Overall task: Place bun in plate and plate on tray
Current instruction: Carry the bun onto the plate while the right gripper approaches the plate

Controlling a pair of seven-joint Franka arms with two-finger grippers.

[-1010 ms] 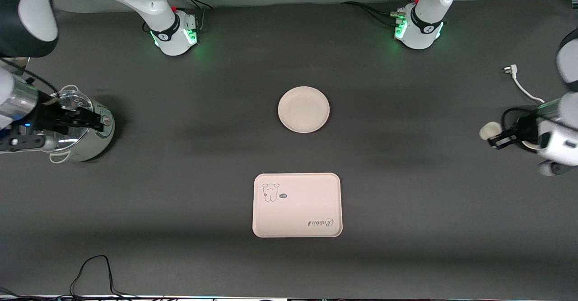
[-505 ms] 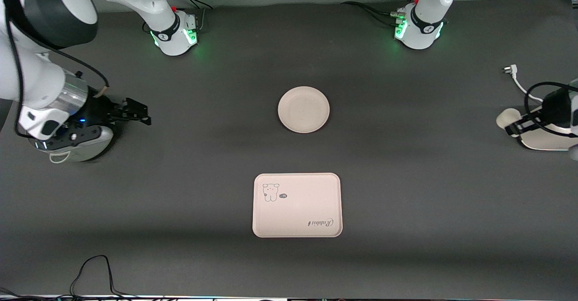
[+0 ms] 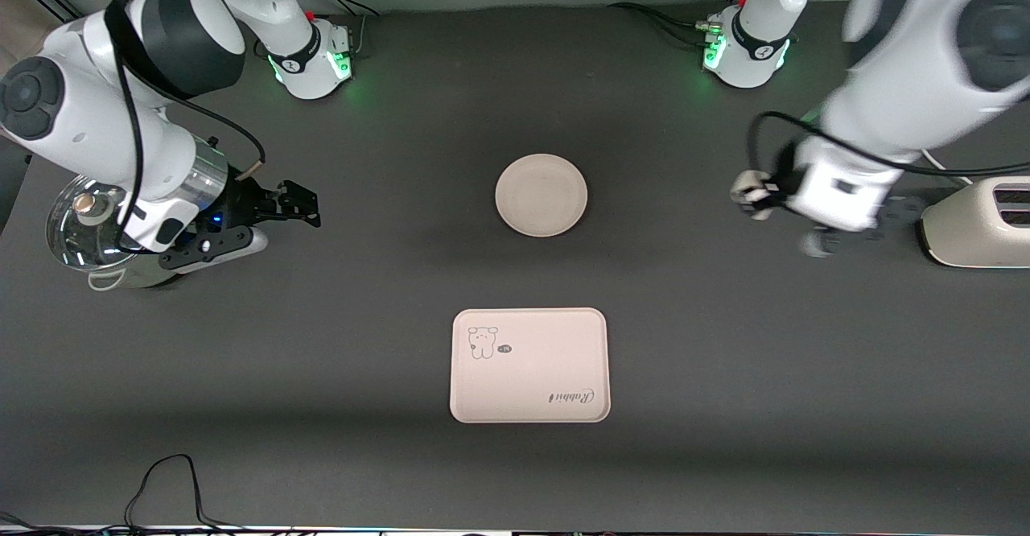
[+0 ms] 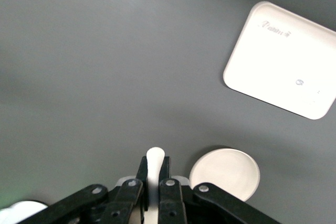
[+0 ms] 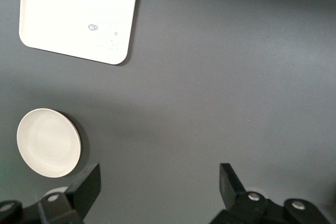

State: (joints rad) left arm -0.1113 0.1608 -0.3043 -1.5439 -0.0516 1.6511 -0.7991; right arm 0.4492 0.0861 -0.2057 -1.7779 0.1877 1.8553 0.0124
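The bun [image 3: 743, 190], a small off-white lump, is pinched in my left gripper [image 3: 758, 195], which is shut on it in the air over the bare table between the toaster and the plate. In the left wrist view the bun [image 4: 155, 160] sticks out between the left gripper [image 4: 155, 170] fingers. The round cream plate [image 3: 541, 195] [image 4: 224, 173] [image 5: 48, 142] lies at the table's middle with nothing in it. The pink-beige tray [image 3: 529, 364] [image 4: 281, 59] [image 5: 79, 14] lies nearer the front camera than the plate. My right gripper [image 3: 301, 204] [image 5: 159, 182] is open and holds nothing, over the table between the pot and the plate.
A cream toaster [image 3: 978, 224] stands at the left arm's end of the table. A metal pot with a glass lid [image 3: 88, 230] stands at the right arm's end, partly under the right arm. A black cable [image 3: 165, 480] loops by the front edge.
My left arm has swung from the toaster toward the plate, carrying the bun. My right arm has moved off the pot toward the table's middle, its gripper still open.
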